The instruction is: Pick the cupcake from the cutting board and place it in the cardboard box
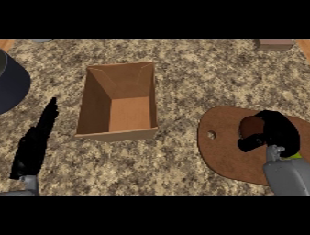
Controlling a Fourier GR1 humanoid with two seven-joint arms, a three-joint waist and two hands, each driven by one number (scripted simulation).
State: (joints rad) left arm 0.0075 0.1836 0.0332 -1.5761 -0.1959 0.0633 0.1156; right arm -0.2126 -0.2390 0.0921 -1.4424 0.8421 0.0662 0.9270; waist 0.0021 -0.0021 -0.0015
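The cupcake [251, 125], dark brown, sits on the brown cutting board [225, 156] at the right. My right hand [274, 133] is over the board with its fingers and thumb curled round the cupcake, hiding most of it. The open cardboard box [119, 103] stands in the middle of the counter, left of the board, with nothing inside. My left hand [34, 140] rests open at the lower left, fingers straight and pointing up, just left of the box.
A dark blue pot [2, 85] stands at the far left edge. A small brown object [275, 44] lies at the counter's back right. Wooden strips border the speckled counter at the top corners.
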